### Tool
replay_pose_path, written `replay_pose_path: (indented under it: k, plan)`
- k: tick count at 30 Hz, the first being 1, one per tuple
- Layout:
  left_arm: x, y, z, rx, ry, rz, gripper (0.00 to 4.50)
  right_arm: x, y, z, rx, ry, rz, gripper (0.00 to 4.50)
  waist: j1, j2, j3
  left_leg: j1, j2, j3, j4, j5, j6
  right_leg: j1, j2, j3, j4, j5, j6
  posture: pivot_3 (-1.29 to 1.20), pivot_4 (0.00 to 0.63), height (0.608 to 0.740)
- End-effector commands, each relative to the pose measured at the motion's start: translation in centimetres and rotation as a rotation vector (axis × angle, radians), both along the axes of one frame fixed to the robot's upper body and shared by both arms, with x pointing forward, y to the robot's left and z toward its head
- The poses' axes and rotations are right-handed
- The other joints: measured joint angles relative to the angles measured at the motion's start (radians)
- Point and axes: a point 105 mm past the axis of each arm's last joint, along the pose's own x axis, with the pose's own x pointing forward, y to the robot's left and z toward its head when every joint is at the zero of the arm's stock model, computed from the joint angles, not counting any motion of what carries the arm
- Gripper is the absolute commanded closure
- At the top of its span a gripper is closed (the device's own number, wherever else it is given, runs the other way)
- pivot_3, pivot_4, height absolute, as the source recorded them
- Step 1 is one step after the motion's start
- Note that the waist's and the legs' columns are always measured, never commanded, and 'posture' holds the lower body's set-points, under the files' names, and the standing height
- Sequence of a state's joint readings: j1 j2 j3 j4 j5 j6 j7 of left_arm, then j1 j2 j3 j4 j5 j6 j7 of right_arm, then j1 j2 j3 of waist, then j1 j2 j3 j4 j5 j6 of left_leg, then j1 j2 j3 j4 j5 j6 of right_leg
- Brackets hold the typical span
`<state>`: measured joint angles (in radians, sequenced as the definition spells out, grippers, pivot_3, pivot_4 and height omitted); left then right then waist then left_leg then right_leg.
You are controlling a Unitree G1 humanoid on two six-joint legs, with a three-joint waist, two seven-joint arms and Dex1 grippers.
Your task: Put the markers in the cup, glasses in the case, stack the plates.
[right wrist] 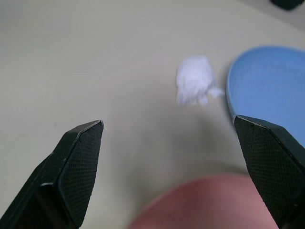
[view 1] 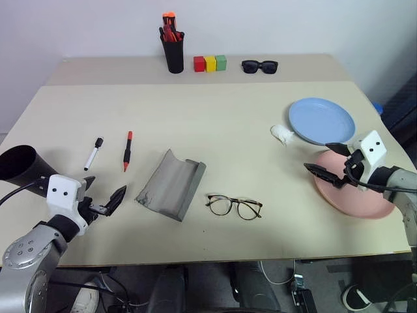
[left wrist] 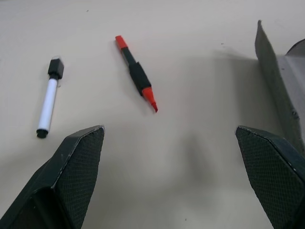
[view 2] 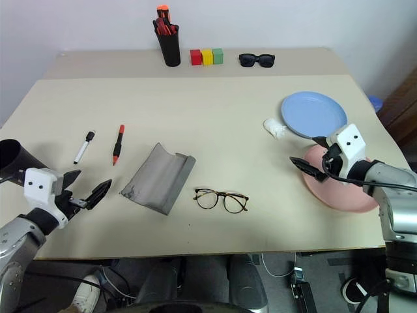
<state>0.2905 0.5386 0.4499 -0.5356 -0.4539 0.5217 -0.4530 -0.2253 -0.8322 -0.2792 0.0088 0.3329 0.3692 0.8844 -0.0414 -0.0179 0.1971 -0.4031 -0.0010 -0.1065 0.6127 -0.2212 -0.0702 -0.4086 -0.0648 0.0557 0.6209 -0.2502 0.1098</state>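
1. Nearest of all, the left gripper (view 1: 103,198) hangs over the table's (view 1: 215,117) near-left edge, its jaws spread wide and grasping nothing; it points forward toward the markers.
2. Right gripper (view 1: 327,163) hangs over the far-left rim of the pink plate (view 1: 365,199), jaws likewise spread and empty, pointing left across the table.
3. Glasses (view 1: 234,206) lie near the front edge at centre, lenses side by side, long axis running left to right with a slight tilt; they sit just right of the case (view 1: 171,184) without touching it.
4. Case lies open, a grey trough; its long axis runs from near-left to far-right.
5. White marker (view 1: 93,154) lies left of the case, black cap at the far end, its axis leaning slightly right as it runs away from the robot; black marker (view 1: 127,151) lies just beside it to the right, nearly parallel, one red end far and the other near.
6. Cup (view 1: 18,166) lies on its side at the left edge, mouth turned toward the far-left.
7. Blue plate (view 1: 322,120) sits beyond the pink one, their rims close or overlapping; I cannot tell which.
8. White wad (view 1: 281,134) lies just beside the blue plate's left rim.
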Motion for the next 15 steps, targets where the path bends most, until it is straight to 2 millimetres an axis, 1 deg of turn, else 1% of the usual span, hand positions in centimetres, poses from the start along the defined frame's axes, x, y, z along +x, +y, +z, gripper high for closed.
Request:
replay_pose_path:
  k: [1,5,8,12,15]
  plan:
    - [-0.2,-0.3,1.3,0.012,-0.055,0.0,0.0,0.4,0.3,1.0,-0.003,-0.042,0.015,0.04,0.001,0.0,0.0,0.0,0.0,0.0,0.0,0.0,0.0,0.0,0.0,0.0,0.0,0.0,0.0,0.0,0.15,0.74]
    - [-0.3,0.0,1.3,0.012,-0.064,0.032,0.0,1.2,0.8,0.9,-0.004,-0.046,0.028,0.04,0.001,0.0,0.0,0.0,0.0,0.0,0.001,0.0,0.0,0.0,0.0,0.0,0.0,0.0,0.0,0.0,0.15,0.74]
    - [-0.5,-0.1,1.3,0.002,-0.063,0.039,0.0,1.6,2.0,1.3,0.011,-0.056,0.071,0.04,-0.002,0.0,0.0,0.0,0.0,0.0,0.0,0.0,0.0,0.0,0.0,0.0,0.0,0.0,0.0,0.0,0.15,0.74]
    - [-0.2,-0.6,1.4,-0.012,-0.065,0.043,0.0,1.8,3.4,1.3,0.016,-0.067,0.1,0.04,0.0,0.0,0.0,0.0,0.0,0.0,0.0,0.0,0.0,0.0,0.0,0.0,0.001,0.0,0.0,0.0,0.15,0.74]
    - [0.5,-1.0,1.6,-0.014,-0.072,0.052,0.0,2.0,5.3,1.6,0.038,-0.089,0.146,0.04,0.0,0.0,0.0,0.0,0.0,0.0,0.001,0.0,0.0,0.0,0.0,0.0,0.001,0.0,0.0,0.0,0.15,0.74]
